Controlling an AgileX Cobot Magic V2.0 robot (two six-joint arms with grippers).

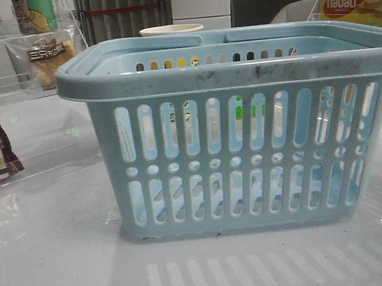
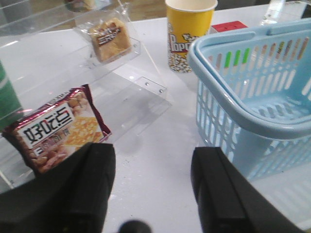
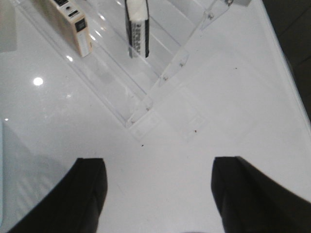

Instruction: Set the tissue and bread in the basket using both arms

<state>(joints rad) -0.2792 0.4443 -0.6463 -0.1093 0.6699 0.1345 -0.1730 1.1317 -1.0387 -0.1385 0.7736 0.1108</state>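
Both sets of fingers, left (image 2: 153, 189) and right (image 3: 158, 194), spread empty; bread (image 2: 111, 39) ahead of the left on a clear shelf, upright tissue (image 3: 137, 29) ahead of the right, basket (image 1: 238, 75) mid-bench between them.

Basket (image 1: 245, 151): light blue, slotted walls, scuffed rim, upright mid-table, nothing visible inside. Bread (image 2: 111, 39): golden-brown, clear bag, dark label, on a step of the clear shelf toward the table's far left. Tissue (image 3: 137, 29): black-and-pale pack, on edge on the right-side shelf.
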